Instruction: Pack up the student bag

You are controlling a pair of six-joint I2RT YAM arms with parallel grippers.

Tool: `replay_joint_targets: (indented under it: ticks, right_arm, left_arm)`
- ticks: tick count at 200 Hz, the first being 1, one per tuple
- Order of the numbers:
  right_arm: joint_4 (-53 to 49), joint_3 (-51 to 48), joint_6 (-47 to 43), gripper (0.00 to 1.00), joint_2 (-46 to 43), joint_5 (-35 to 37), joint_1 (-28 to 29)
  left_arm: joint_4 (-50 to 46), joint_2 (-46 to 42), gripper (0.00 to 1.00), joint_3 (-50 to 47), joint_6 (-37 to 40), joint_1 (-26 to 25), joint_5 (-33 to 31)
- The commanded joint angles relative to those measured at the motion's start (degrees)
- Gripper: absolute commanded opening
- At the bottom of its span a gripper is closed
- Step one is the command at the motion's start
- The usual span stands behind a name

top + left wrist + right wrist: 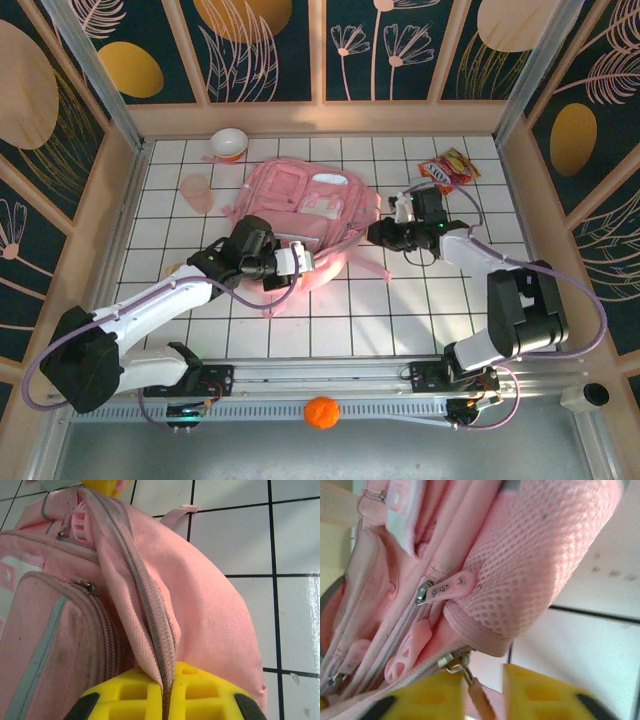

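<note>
Top external view: the student bag (pixel 305 205) lies flat near the middle of the table (pixel 400 310), a little closer to the far edge than to the near one, with its front panels facing up. The left gripper (pixel 292 258) is at the near side of the bag. In the left wrist view its yellow fingertips (pixel 125 697) are pressed together on a zip seam (pixel 150 620) of the bag, and the pink fabric rises from between them in a fold.

The right gripper (pixel 378 233) is at the right side of the bag. In the right wrist view its two yellow fingertips (pixel 535 695) stand apart with a narrow gap. A zip pull (pixel 479 700) hangs in this gap, but the two pads are not pressing it. Just above them is the pink mesh pocket (pixel 540 555) of the bag.

A white bowl (pixel 229 143) stands at the far edge, left of the bag. A pink cup (pixel 197 192) stands just beside the bag toward the left edge. A snack packet (pixel 449 170) lies near the far right corner. An orange ball (pixel 321 412) rests on the grey ledge in front of the near edge.
</note>
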Motion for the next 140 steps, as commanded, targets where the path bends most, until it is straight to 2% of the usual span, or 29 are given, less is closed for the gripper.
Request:
replay_joint_targets:
  ticks: [1,16,35,61,81,114,140]
  right_arm:
    - [-1.9,-1.0,-2.5,0.36,-5.8,4.0,-1.7]
    - [-4.6,-2.3,-2.8,0.42,-9.3,3.3,-1.7]
    - [-7.7,-3.8,-0.2,0.43,-13.6,3.3,-1.2]
    - [-8.8,-5.6,7.7,0.43,-19.3,8.8,2.7]
    - [-4.7,-7.6,15.7,0.43,-22.2,12.0,7.6]
    - [9.9,-11.8,27.8,0.44,-22.5,15.9,16.8]
    - [10.9,-10.5,32.3,0.44,-19.7,25.2,23.3]
  left_arm:
    - [4.9,-1.2,0.0,-0.2,-5.0,0.1,2.6]
    - [4.1,0.1,0.03,0.5,-5.3,0.0,2.8]
    - [3.8,1.2,0.06,0.8,-5.4,0.1,6.0]
    - [4.5,2.8,0.05,0.6,-5.0,0.0,9.7]
    - [4.8,4.0,0.06,0.9,-5.0,0.0,10.1]
    - [7.7,4.5,0.24,1.4,-7.6,0.0,12.9]
    - [9.8,6.0,0.27,1.6,-10.1,0.0,14.2]
